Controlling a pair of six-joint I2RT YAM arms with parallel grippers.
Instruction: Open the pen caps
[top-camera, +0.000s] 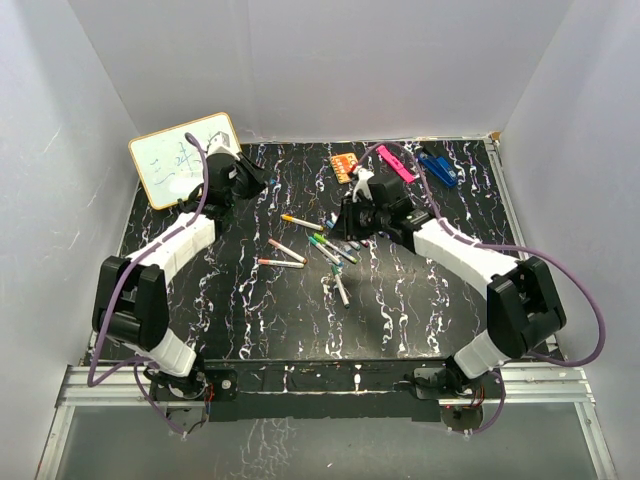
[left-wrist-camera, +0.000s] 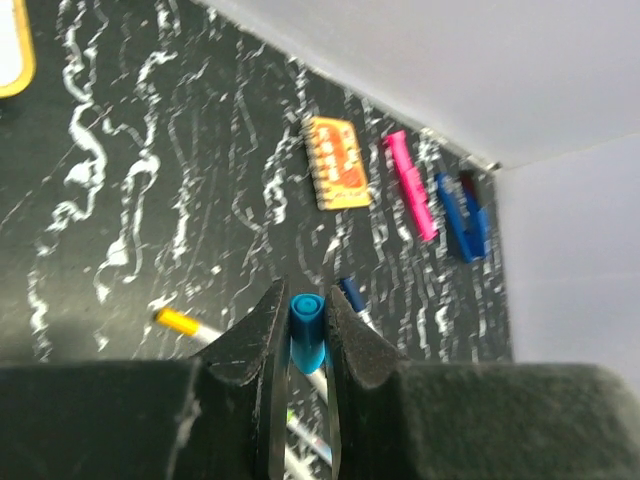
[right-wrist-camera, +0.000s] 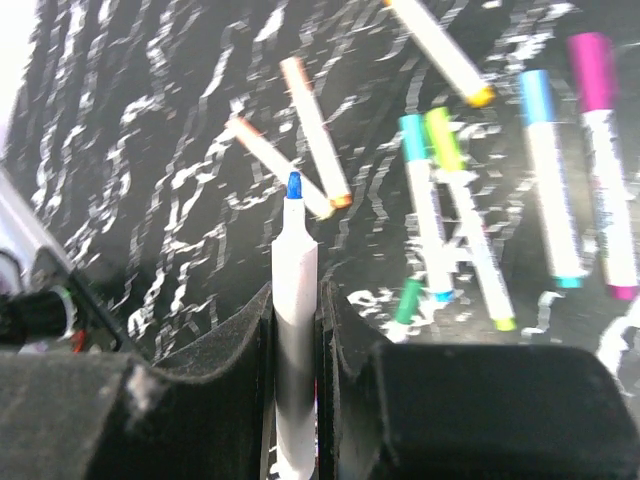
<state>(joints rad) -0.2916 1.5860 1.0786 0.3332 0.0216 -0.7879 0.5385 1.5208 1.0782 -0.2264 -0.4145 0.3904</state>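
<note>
Grip is closed on both sides. In the right wrist view, the right gripper (right-wrist-camera: 296, 300) has its fingers (right-wrist-camera: 235, 350) pinching an uncapped pen (right-wrist-camera: 295, 260) by its pale barrel. The barrel runs from 6 to 12 o'clock, with the bare blue tip at 12, pointing away from the wrist. The left gripper (left-wrist-camera: 303, 300) pinches a lone blue cap (left-wrist-camera: 306, 335) between fingers pressed nearly together. The cap stands along the fingers toward 12 o'clock; I cannot tell whether its open mouth faces out. So this cap is off, and cap and pen are well apart, one in each gripper.

The next move, I judge, turns on the capped pens (right-wrist-camera: 551, 180) lying flat on the surface (top-camera: 250, 320). From the right fingers they spread from about 12 to 3 o'clock, most with their long axes close to the 12-to-6 line. In the top view the cluster lies just beside the right gripper at about 7 o'clock. It lies farther off from the left one, at about 4 o'clock, so the right arm is nearer. Each gripper would have to let go of what it holds first.

Farther back, near the wall, lie an orange notebook (left-wrist-camera: 335, 165), a pink bar (left-wrist-camera: 410, 185) and a dark-blue clip (left-wrist-camera: 462, 215), none of them part of the job.
</note>
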